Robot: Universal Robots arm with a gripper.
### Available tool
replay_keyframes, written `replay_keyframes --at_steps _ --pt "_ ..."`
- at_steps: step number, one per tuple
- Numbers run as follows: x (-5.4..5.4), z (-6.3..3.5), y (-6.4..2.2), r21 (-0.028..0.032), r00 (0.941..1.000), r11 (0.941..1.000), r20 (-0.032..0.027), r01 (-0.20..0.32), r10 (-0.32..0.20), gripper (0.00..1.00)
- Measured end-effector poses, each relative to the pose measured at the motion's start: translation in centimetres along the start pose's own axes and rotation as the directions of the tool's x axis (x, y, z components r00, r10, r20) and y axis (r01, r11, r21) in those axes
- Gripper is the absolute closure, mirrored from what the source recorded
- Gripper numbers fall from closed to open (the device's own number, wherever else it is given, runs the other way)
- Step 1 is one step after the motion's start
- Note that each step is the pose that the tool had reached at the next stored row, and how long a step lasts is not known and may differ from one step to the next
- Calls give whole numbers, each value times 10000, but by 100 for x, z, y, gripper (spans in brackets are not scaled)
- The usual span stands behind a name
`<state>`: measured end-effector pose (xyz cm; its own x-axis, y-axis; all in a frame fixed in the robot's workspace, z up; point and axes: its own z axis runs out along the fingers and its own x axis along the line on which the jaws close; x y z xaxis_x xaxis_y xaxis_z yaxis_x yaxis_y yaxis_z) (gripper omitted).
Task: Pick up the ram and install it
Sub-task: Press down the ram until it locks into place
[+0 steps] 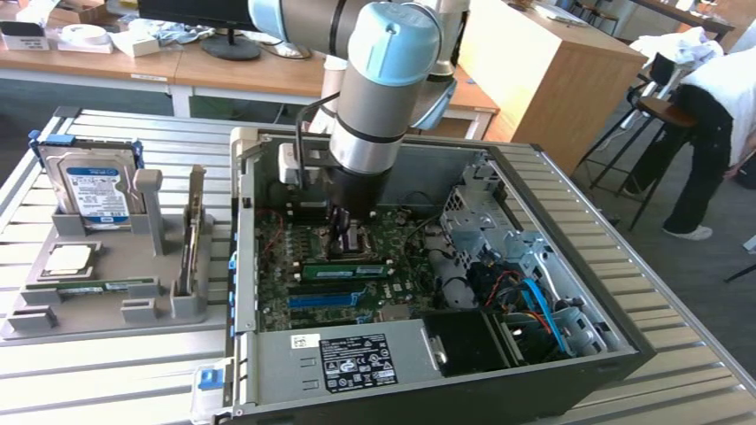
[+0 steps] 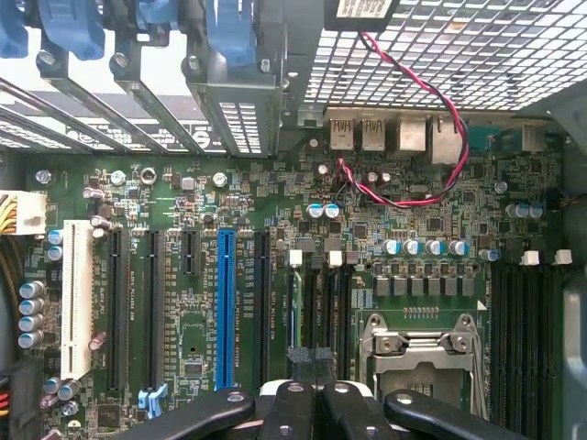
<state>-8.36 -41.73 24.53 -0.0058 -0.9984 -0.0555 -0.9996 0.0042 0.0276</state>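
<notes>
Clearly the open computer case [image 1: 567,266] dominates the exterior view, lying on a slatted metal table [image 1: 661,390], with the robot arm [image 1: 384,97] reaching down into it over the green motherboard [image 1: 354,283]. One green memory stick, the ram [image 1: 345,270], sits in a slot on the board just below the arm's tip; a second, look-alike stick [image 1: 112,285] lies in the grey parts tray [image 1: 106,266] on the exterior view's left, next to a hard drive [image 1: 95,190] and a silver processor chip [image 1: 69,258]. The gripper [image 2: 310,390] has its fingers pressed together, with nothing visibly between them, poised right above the memory slots [image 2: 316,293] beside the empty processor socket [image 2: 422,353]. To seat the stick well, I judge the push should be straight down and even along its whole length, so both end clips latch. The power supply sticker [image 1: 358,361] carries print too small to read.
</notes>
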Motion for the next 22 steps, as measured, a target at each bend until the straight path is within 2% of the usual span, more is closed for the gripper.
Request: replay_keyframes --at_steps 13,22 --pt "1 3 30 1 10000 10000 0 0 0 90" --pt "3 50 29 2 10000 10000 0 0 0 90"
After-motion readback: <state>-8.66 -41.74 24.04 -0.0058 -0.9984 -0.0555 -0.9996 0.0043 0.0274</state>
